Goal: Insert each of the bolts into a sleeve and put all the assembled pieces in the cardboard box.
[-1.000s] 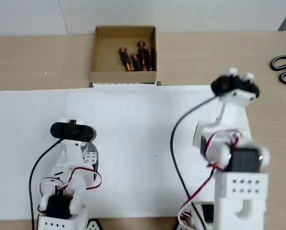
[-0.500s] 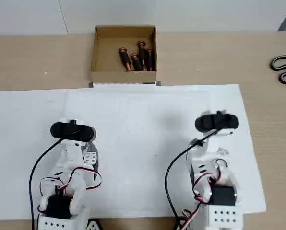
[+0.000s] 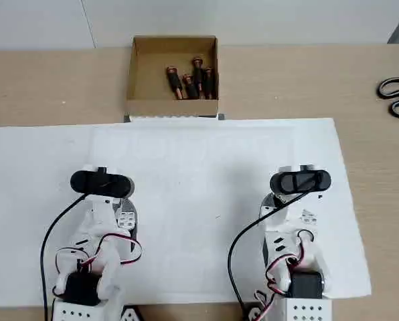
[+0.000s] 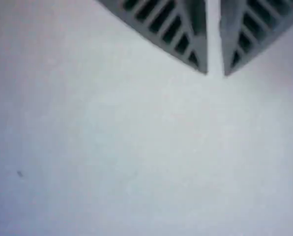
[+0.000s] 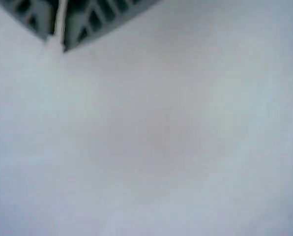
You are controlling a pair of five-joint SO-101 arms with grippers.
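The cardboard box [image 3: 138, 73] stands at the far middle of the table. Several copper-coloured bolt-and-sleeve pieces [image 3: 193, 81] lie inside it, toward its right side. My left arm [image 3: 100, 184] is folded back at the near left of the white sheet. In the left wrist view its gripper [image 4: 214, 73] is shut and holds nothing, close over the paper. My right arm [image 3: 300, 182] is folded at the near right. Its gripper [image 5: 57, 44] is shut too and holds nothing, just above the paper.
A large white paper sheet [image 3: 199, 174] covers the table in front of the box. Black scissors [image 3: 397, 95] lie at the far right edge on the bare wood. Black cables hang beside both arm bases.
My right arm has drawn back from its raised, stretched-out pose and folded down at the near right. The left arm and the box's contents have stayed put.
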